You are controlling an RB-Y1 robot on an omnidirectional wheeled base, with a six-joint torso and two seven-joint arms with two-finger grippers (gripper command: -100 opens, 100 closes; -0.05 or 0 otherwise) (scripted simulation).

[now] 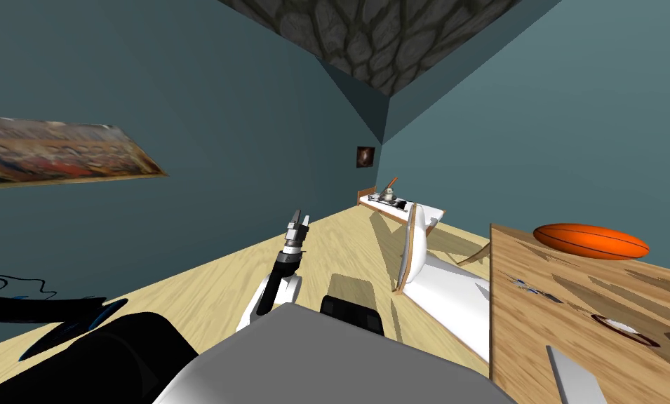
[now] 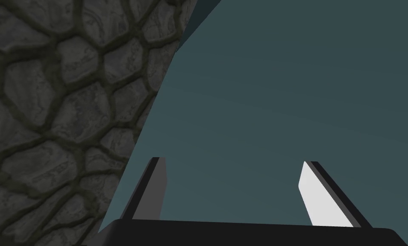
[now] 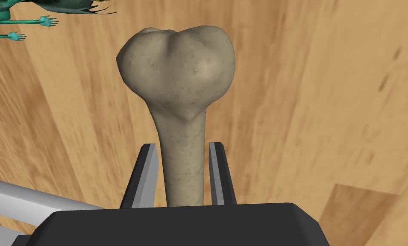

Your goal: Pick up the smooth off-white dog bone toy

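The dog bone toy is beige with faint speckles and has a knobbed end. My right gripper is shut on its shaft, one finger pressing each side, and the knob sticks out past the fingertips. The bone hangs over a light wooden surface. My left gripper is raised above the wooden floor and points up at the teal wall; its fingers stand open with nothing between them.
A wooden table at the right carries an orange ball. A white piece of furniture lies beside it, and a low table with small things stands far off. A green figure toy lies beyond the bone.
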